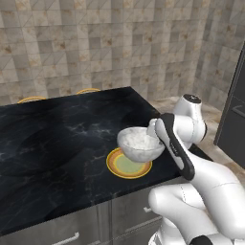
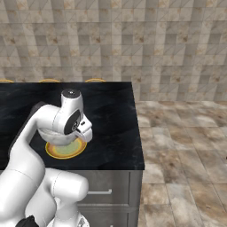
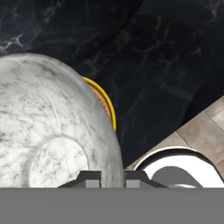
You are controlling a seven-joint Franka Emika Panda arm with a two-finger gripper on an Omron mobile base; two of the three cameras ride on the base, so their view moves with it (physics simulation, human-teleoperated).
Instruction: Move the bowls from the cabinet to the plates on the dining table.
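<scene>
The marbled whitish-grey round bowl point(image 1: 140, 143) hangs just above a flat round orange-yellow plate point(image 1: 128, 165) that lies near the front edge of the black marble table point(image 1: 57, 139) with white veins, toward its right front corner. The bowl is tilted a little, and its rim stands clear of the plate in the left base view; whether its underside touches the plate I cannot tell. In the right base view the same bowl point(image 2: 55, 135) sits over the plate point(image 2: 66, 149), half hidden behind the white arm's wrist.

The jaws point(image 3: 113, 177) are pressed close on the bowl's rim point(image 3: 114, 153): in the hand view one dark tip stands inside the bowl and the other outside, with the thin wall pinched between them. The bowl point(image 3: 48, 127) takes up the left half of that view, its pale inner floor facing the camera, and a curved slice of the plate's yellow edge point(image 3: 107, 105) peeks out past it on the right. Beyond the plate runs bare black marble, then the table's edge and beige floor tiles point(image 3: 203, 131).

Along the far edge of the table the rims of orange-yellow seats behind it just show against the tiled wall point(image 1: 95, 43). Grey drawers point(image 2: 111, 190) with short silver handles lie below the table's front edge.
</scene>
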